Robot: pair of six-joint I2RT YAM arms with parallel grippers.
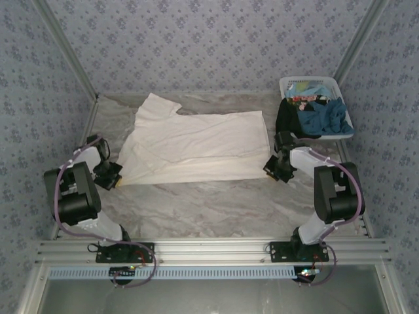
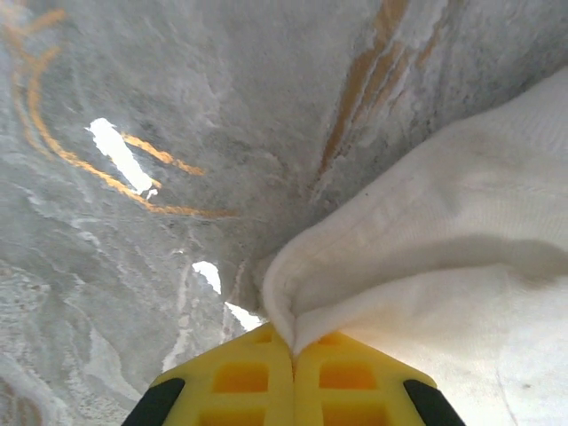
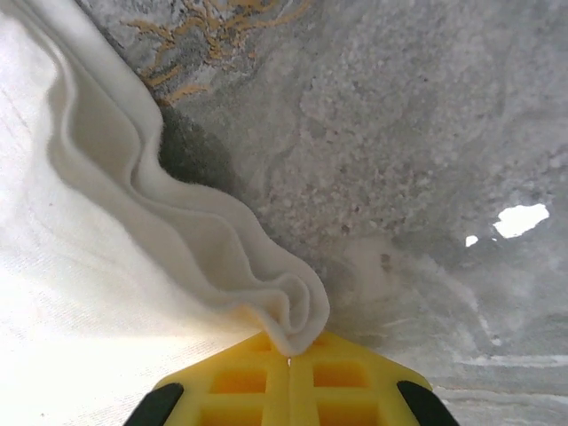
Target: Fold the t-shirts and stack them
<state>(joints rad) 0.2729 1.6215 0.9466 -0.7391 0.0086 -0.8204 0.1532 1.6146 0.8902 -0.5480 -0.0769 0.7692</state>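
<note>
Large off-white cloth t-shirt [image 1: 196,147] with short sleeves lies spread flat on the grey marbled bench [image 1: 216,209], in the middle and toward the far side. One sleeve reaches to the far left, and a long straight edge runs along the near side from left to right.

The left hand [image 1: 111,175] is low on the bench at the near left corner of this t-shirt. In the left wrist view the left hand [image 2: 293,351] is clenched: its two yellow plastic fingers [image 2: 240,382] are pressed together, and a rounded fold of the off-white cloth [image 2: 444,266] is pinched between their tips. The cloth goes away to the right, and to the left the bare bench surface is seen.

The right hand [image 1: 275,169] is at the near right corner of the same t-shirt. In the right wrist view the right hand [image 3: 288,355] is also clenched on the cloth [image 3: 106,293]. Here the edge makes several wavy layers that end in a small curl just at the fingertips.

A white plastic slatted basket [image 1: 327,80] stands at the far right of the bench, near the right hand but apart from it. A black t-shirt [image 1: 288,121] hangs over its left rim, and a crumpled teal-blue t-shirt [image 1: 324,116] lies inside the basket beside it.
</note>
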